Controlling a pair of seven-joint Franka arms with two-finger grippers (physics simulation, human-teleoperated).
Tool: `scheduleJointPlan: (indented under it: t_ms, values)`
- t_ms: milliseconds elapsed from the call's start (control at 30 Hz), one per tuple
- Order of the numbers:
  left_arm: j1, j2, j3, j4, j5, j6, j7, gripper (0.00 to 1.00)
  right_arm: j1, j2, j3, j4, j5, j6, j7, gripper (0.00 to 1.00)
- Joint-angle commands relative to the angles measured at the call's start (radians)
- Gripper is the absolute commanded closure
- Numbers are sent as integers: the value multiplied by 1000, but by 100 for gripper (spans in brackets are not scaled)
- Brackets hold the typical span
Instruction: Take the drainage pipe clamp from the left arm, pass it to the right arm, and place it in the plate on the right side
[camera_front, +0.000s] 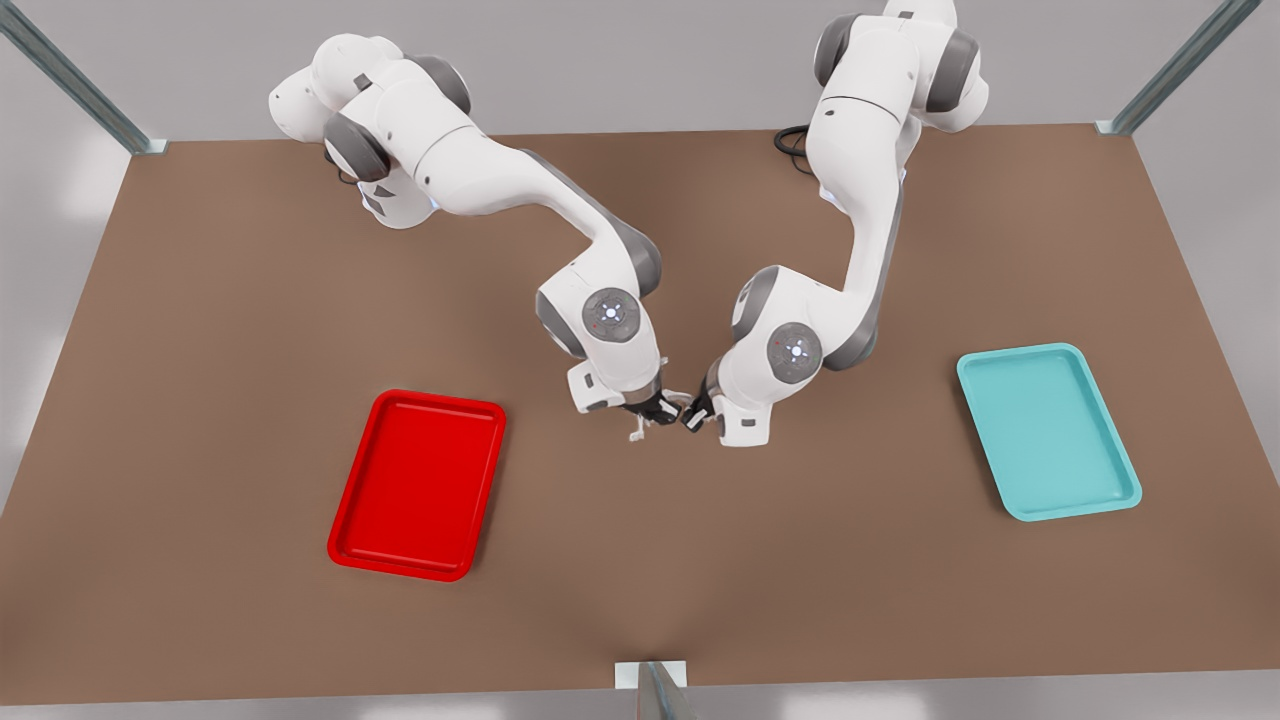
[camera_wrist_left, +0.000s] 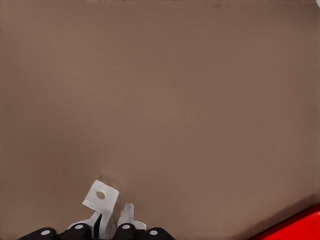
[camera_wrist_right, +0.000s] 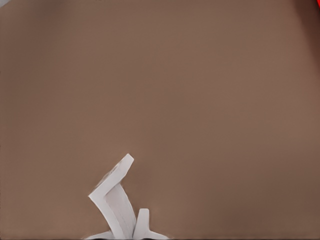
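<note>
The white drainage pipe clamp hangs above the middle of the table, between the two grippers. In the left wrist view my left gripper is shut on the clamp, whose holed foot sticks out past the black fingers. That gripper belongs to the arm on the front view's left. My right gripper, on the arm at the front view's right, meets it tip to tip. The right wrist view has the clamp very close. The red plate lies empty to the front view's left.
A teal tray lies empty at the front view's right. Bare brown tabletop spreads under and around both grippers. Metal frame posts stand at the table's corners and front edge. A corner of the red plate appears in the left wrist view.
</note>
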Motion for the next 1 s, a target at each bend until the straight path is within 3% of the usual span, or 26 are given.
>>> scheduleJointPlan:
  t_ms: [0, 267, 367, 400, 467, 567, 600, 633, 667, 700, 933, 967]
  values:
    - [1, -1, 0, 5, 1, -1, -44, 0, 0, -1, 4, 2, -3, 9, 108, 79]
    - [5, -32, 62, 76, 4, -165, -42, 0, -24, -8, 2, -20, -1, -1, 22, 79]
    - [45, -55, 128, 106, 7, -268, -24, 0, -112, -134, 5, -239, 0, -4, -135, 79]
    - [85, -69, 145, 114, 76, -364, 154, 0, -161, -188, 7, -337, 0, 6, -208, 79]
    - [168, -81, 265, 114, 92, -404, 575, 0, -248, -247, 25, -438, 0, 14, -319, 79]
    - [279, -124, 362, 114, 154, -430, 1154, 0, -406, -337, 27, -658, 0, 103, -556, 79]
    - [294, -168, 318, 112, 217, -435, 1156, 0, -439, -340, 27, -679, 0, 112, -609, 79]
    - [540, -271, -75, 105, 473, -423, 1130, 0, -500, -343, 27, -724, 2, 161, -717, 79]
    - [667, -369, -254, 22, 543, -348, 1134, 0, -558, -330, 34, -752, 2, 212, -810, 79]
    - [665, -442, -256, -92, 537, -249, 1134, 0, -598, -309, 33, -752, 2, 238, -877, 79]
    - [642, -342, -270, -36, 541, -285, 1130, 0, -653, -206, 33, -745, 2, 336, -962, 79]
    - [642, -340, -271, -36, 541, -283, 1131, 0, -655, -206, 33, -744, -3, 333, -974, 17]
